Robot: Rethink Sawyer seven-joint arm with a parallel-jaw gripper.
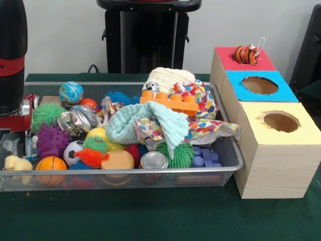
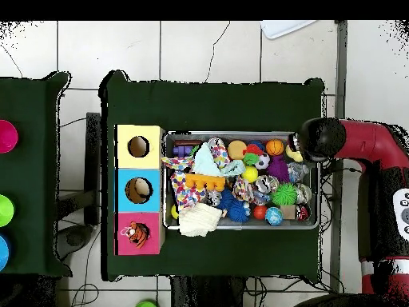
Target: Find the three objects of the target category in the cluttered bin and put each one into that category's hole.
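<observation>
The wire mesh bin (image 1: 150,172) is full of toys and cloths; it also shows in the overhead view (image 2: 313,225). The orange tiger-striped plush (image 1: 246,54) lies on the red surround (image 1: 225,54) of the wooden box and covers the hole; it shows in the overhead view too (image 2: 136,235). The pale yellow plush (image 1: 17,164) lies in the bin's front left corner. My gripper (image 1: 15,143) hangs low at the bin's left end, just above and behind this plush. In the overhead view this plush shows beside the gripper. A tan-orange plush lies in the bin's front middle, beside the tin can.
The blue-surround hole (image 1: 259,85) and yellow-surround hole (image 1: 281,121) are open. In the bin lie an orange toy brick (image 1: 168,102), a mint cloth (image 1: 145,125), a spotted cloth (image 1: 198,100), spiky balls (image 1: 50,141), a small basketball (image 1: 50,164) and a tin can (image 1: 154,160).
</observation>
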